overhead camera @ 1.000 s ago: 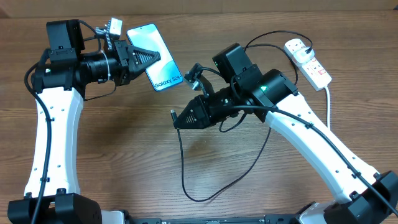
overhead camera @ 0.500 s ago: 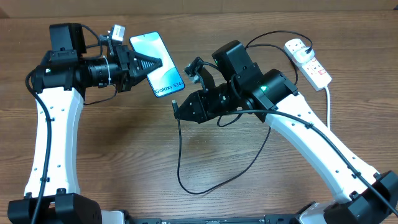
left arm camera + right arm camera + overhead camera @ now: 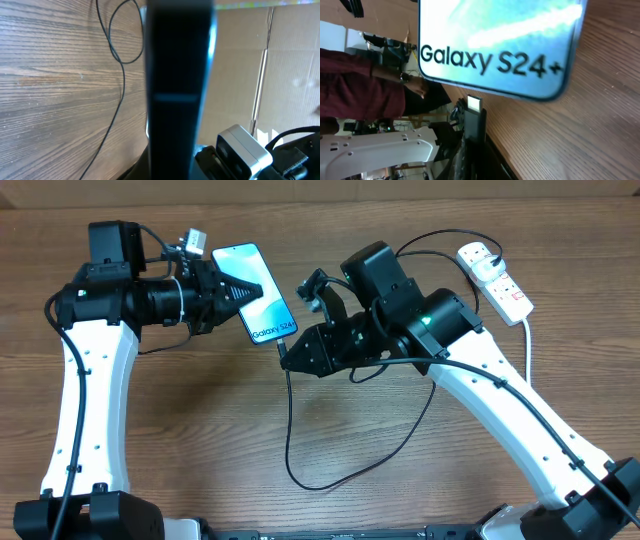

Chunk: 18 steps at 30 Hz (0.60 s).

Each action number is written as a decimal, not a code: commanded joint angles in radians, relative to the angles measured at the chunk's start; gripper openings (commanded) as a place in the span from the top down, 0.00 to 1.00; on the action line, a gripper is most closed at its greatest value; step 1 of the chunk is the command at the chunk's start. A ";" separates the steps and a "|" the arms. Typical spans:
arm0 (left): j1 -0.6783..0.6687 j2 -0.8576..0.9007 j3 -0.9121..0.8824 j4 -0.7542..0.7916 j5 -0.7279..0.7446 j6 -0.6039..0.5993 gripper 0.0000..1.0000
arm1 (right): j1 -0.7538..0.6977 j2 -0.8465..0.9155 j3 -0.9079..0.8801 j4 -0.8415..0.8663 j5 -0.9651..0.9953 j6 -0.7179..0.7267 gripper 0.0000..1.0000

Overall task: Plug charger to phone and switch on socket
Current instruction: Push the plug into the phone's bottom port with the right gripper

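My left gripper (image 3: 240,287) is shut on the phone (image 3: 256,293), a slim phone with a light blue screen reading "Galaxy S24+", held above the table. It fills the left wrist view edge-on (image 3: 177,75) and the top of the right wrist view (image 3: 495,40). My right gripper (image 3: 288,358) is shut on the charger's black connector (image 3: 474,117), whose tip sits just below the phone's lower end, almost touching. The black cable (image 3: 300,450) loops down over the table. The white socket (image 3: 495,278) with red switches lies at the far right.
The socket's thick white cord (image 3: 527,345) runs down past my right arm. The wooden table (image 3: 200,440) extends around. Cardboard (image 3: 280,75) stands behind the table. A person in a dark red top (image 3: 360,85) shows in the right wrist view.
The left gripper has moved the phone slightly down. The right gripper has moved the connector to the phone's lower end, closing the gap.
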 commanded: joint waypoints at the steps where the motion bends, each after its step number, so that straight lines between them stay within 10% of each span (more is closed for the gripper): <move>1: -0.006 0.002 0.007 0.005 0.020 0.033 0.96 | 0.023 -0.013 0.030 0.005 0.000 0.010 0.96; 18: -0.005 0.002 0.007 0.004 0.089 0.053 0.96 | 0.009 -0.013 0.030 -0.003 0.026 0.005 0.96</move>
